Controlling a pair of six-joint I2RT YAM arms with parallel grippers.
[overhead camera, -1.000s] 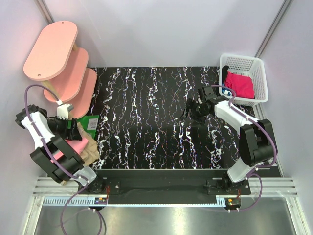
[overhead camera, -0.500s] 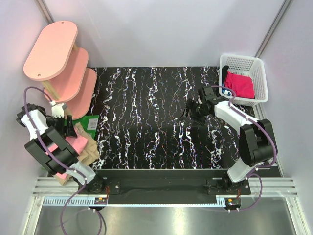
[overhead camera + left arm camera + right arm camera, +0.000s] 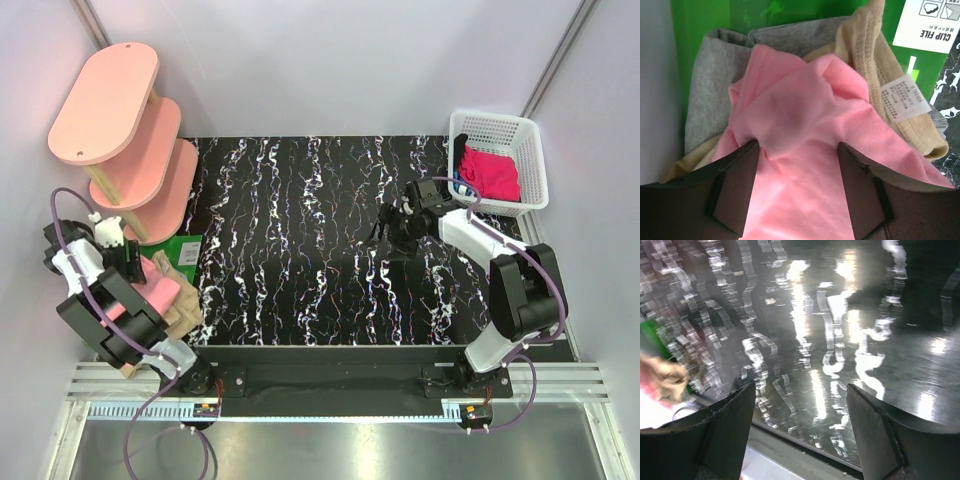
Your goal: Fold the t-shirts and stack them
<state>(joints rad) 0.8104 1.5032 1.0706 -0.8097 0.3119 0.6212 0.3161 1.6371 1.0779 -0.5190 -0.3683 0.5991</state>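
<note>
straddles a bunched fold of salmon-pink t-shirt (image 3: 805,140) with left fingers (image 3: 735,195) spread wide, not clamped; tan t-shirt (image 3: 867,60) touching it. hovers over marbled worktop (image 3: 830,330) with right fingers (image 3: 725,435) wide apart, holding nothing.

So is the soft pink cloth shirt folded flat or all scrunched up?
Scrunched: the soft pink cloth shirt bulges in loose wrinkles, no flat folds.

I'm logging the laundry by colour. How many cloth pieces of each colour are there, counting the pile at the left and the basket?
Pink shirt: 1
Beige shirt: 1
Grey cloth: 1
Red shirt, in the basket: 1
Black cloth, in the basket: 1
Blue-and-white cloth, in the basket: 1
Total: at least 6
</note>
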